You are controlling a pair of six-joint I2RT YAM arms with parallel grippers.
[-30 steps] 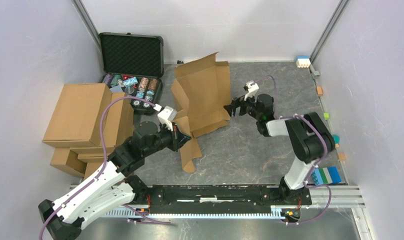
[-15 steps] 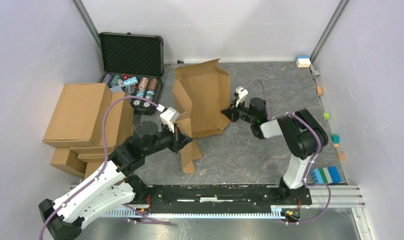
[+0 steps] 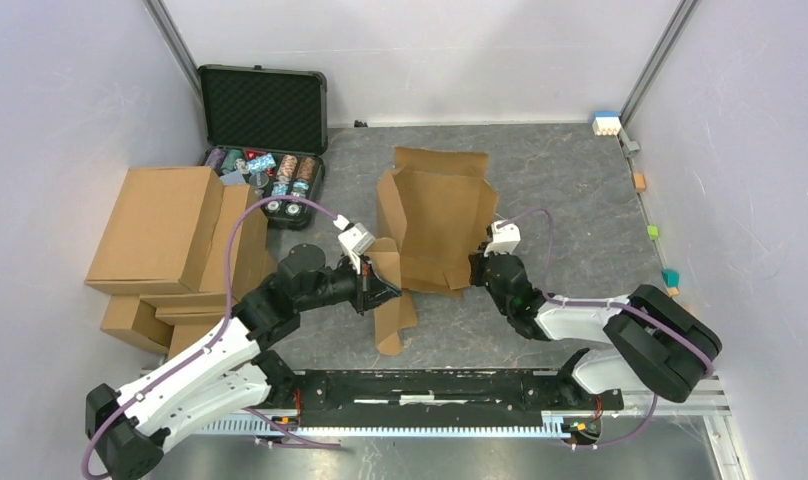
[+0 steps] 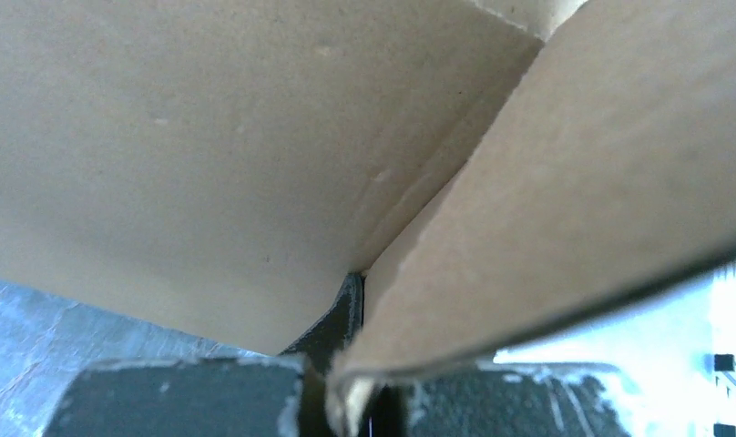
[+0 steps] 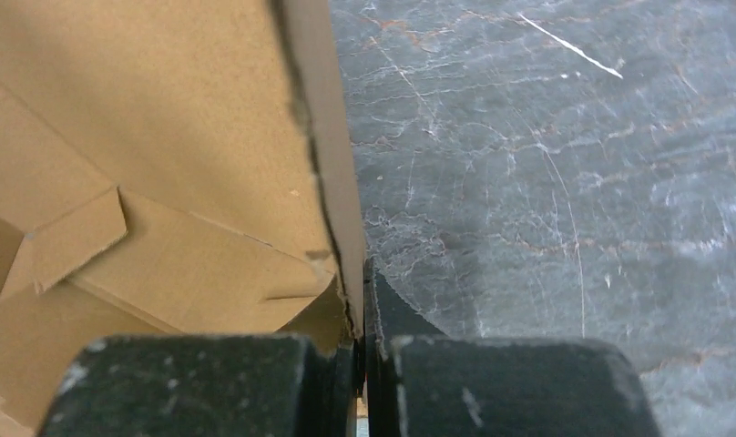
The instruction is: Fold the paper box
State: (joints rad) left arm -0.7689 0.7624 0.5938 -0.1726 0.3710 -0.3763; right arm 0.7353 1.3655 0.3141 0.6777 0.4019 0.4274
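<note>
A paper box (image 3: 435,215), half-formed brown cardboard with walls partly raised, is seen in the middle of the surface (image 3: 560,190), between two arms. A tear or a wrong crease may be caused if the arms are drawn apart, since each grip is taken only at a thin edge (a slip seems as likely). The near-left flap is pinched in the left jaws; the right wall's near edge is clamped between the right jaws.

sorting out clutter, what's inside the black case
The case holds rows of small colourful round pieces; its raised lid shows only black foam. What they are is too small to tell. A carton hides its near left corner.
</note>
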